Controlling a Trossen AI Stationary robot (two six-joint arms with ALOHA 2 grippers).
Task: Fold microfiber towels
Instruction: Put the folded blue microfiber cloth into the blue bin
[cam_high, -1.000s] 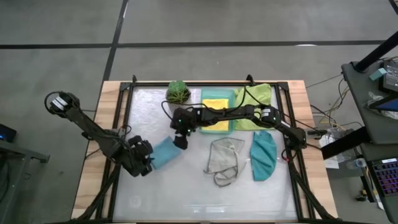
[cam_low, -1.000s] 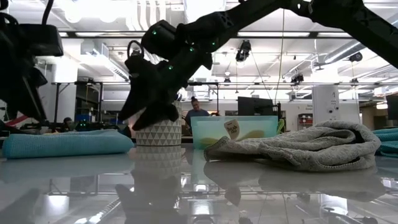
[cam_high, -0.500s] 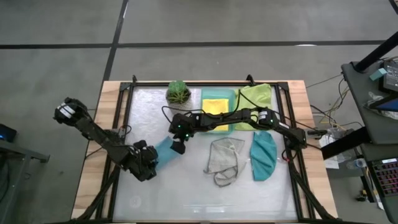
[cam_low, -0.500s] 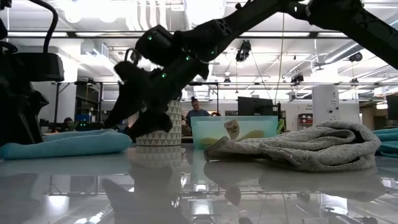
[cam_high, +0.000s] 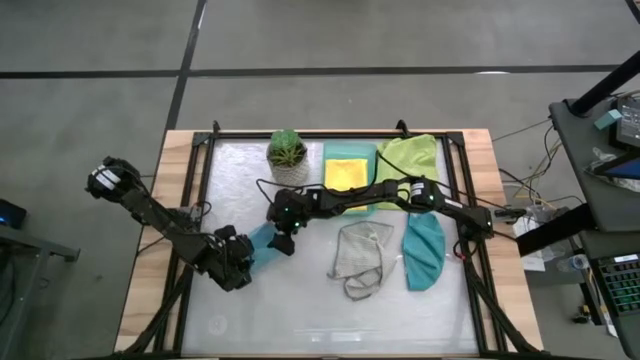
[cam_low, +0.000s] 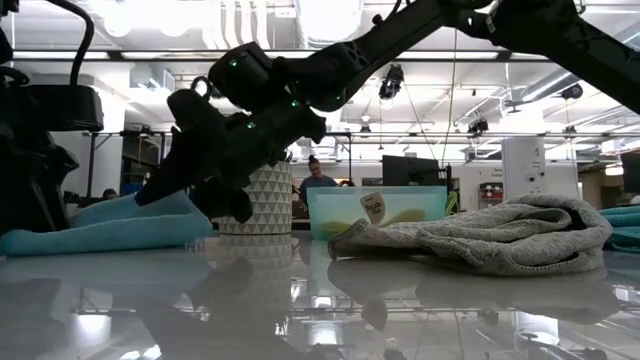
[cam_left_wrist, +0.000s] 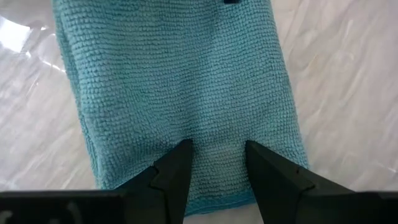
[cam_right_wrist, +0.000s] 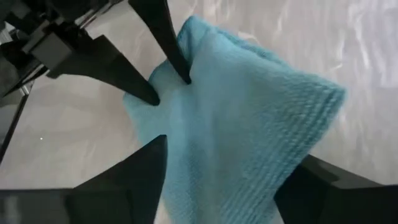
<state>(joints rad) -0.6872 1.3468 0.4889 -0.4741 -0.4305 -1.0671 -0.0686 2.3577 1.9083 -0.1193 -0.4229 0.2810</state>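
Left gripper (cam_left_wrist: 214, 152) sat part open on the near edge of the light blue towel (cam_high: 262, 240) at the table's left, right gripper (cam_right_wrist: 224, 180) spread wide around its far end, having slid in from beside the potted plant (cam_high: 287, 150); ideally both would lift together, edges matched

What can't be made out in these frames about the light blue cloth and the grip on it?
- Light blue microfiber towel, high view: mostly covered by both arms; fold state unclear.
- Left gripper, left wrist view: whether the fingers press or only touch the towel cannot be told.
- Right gripper, right wrist view: one fingertip is hidden by the towel.
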